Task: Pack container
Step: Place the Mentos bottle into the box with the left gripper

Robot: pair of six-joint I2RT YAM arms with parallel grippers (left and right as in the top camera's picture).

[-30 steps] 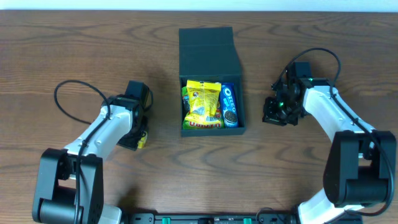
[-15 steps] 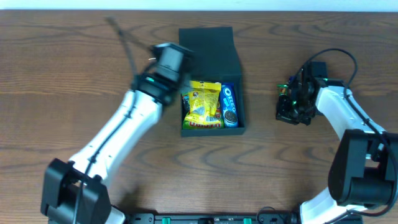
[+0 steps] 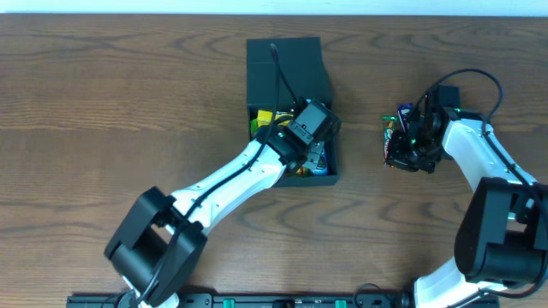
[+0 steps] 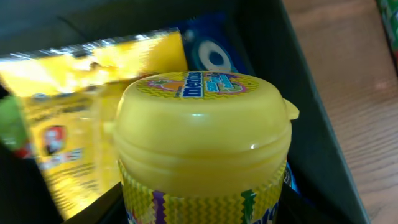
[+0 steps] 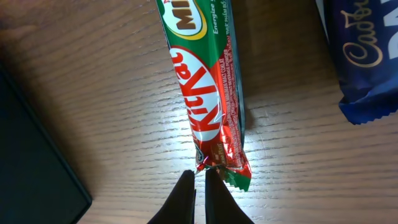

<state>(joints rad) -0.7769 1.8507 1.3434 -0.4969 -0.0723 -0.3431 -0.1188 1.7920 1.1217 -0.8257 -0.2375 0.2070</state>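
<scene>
Left arm (image 3: 248, 171) now over container (image 3: 287, 64), one Mentos bottle (image 4: 202, 124), one KitKat (image 5: 205, 106)

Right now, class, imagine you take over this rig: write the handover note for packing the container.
Left end effector: shut on the yellow Mentos tub, over the open container.
Right end effector: shut, empty, tips at the KitKat bar's end on the table.
Done: yellow packet and Oreo pack inside.
To do: release the tub, pack the KitKat and the blue Cadbury pack, close the lid.
</scene>
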